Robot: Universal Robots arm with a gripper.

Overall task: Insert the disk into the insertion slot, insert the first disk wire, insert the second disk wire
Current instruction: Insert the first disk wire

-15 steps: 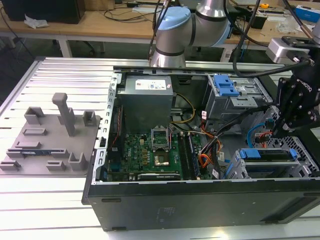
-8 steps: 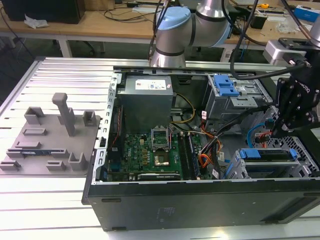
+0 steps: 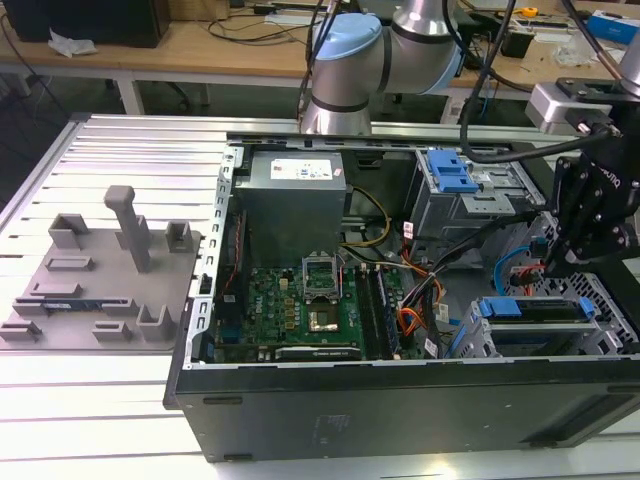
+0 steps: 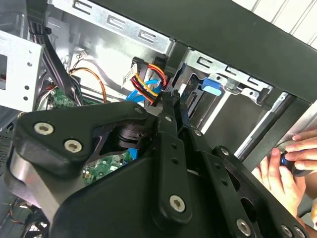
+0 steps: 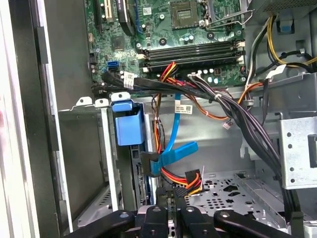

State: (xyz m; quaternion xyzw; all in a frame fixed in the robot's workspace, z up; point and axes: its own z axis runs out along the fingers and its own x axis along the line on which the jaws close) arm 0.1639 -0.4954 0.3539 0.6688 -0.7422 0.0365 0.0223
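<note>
The open computer case [image 3: 400,400] lies on its side on the slotted metal table [image 3: 120,140], towards the table's edge at the exterior view's right. The disk [image 3: 530,308] sits inside the insertion slot [image 3: 608,300], in the case's near corner on that side, with its blue frame along the top of the cage. A grey fixture tray [image 3: 100,280] rests near the table's opposite edge, right beside the case.

In the exterior view the gripper [image 3: 550,265] hangs over the far end of the slot, its tips down among the cables, and their state cannot be read there. The first wrist view looks along the claw: its two fingers [image 5: 164,201] are pressed close together with a thin dark gap between them. Their tips touch the red, yellow and orange strands of the second disk wire [image 5: 192,177], just beside its black plug. I cannot tell whether they pinch the strands. The first disk wire [image 5: 172,124] drops from the motherboard [image 5: 188,29] as a light-blue ribbon. It bends to a dark plug lying against the disk's end, just beside the gripper.

The second wrist view adds a person's hand [image 4: 287,166] at the outer wall of the case, its fingers on a small blue and black object
</note>
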